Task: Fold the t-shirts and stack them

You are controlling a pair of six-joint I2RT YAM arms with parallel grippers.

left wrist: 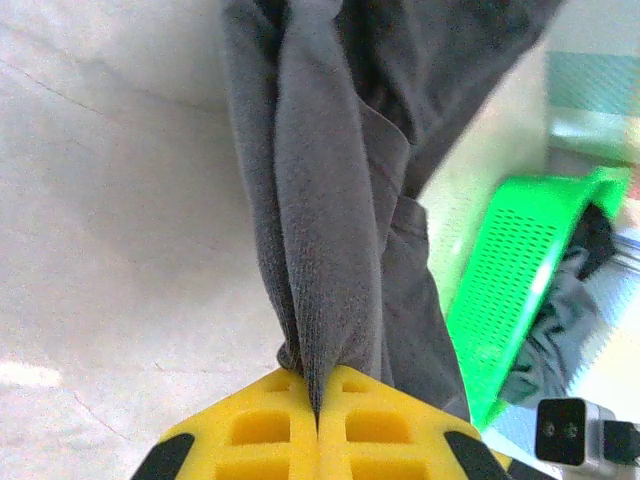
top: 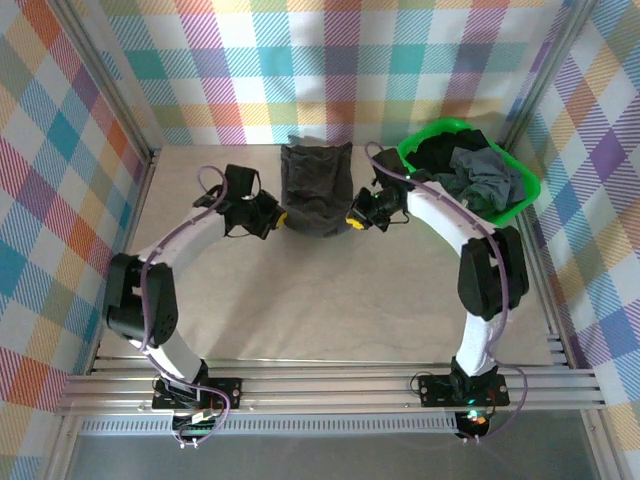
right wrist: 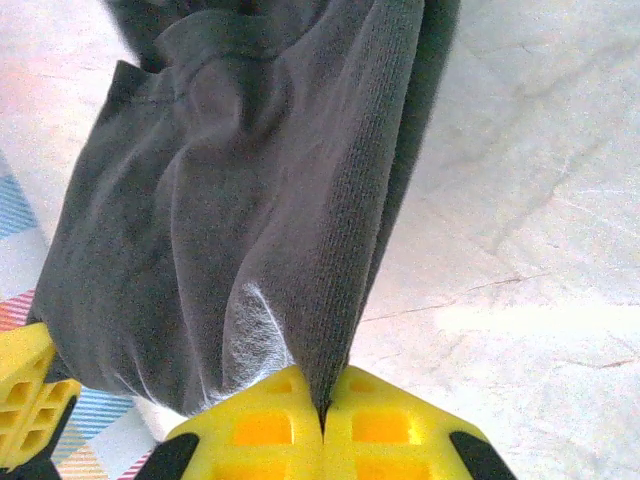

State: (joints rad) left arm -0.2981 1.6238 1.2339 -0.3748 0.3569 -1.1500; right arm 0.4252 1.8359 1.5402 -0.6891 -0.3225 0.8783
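Note:
A charcoal grey t-shirt (top: 315,187) hangs bunched between my two grippers at the back middle of the table. My left gripper (top: 279,215) is shut on its left edge; in the left wrist view the yellow pads (left wrist: 270,425) pinch a fold of the grey cloth (left wrist: 330,230). My right gripper (top: 354,220) is shut on its right edge, and the same shirt (right wrist: 260,210) drapes from its yellow pads (right wrist: 380,425). More dark shirts, black and slate grey-blue (top: 478,175), lie heaped in the basket.
The bright green plastic basket (top: 420,150) stands at the back right, close to my right arm; it also appears as the green basket (left wrist: 520,270) in the left wrist view. Plaid walls enclose the beige table (top: 330,300). My left gripper's yellow finger (right wrist: 25,390) shows at lower left.

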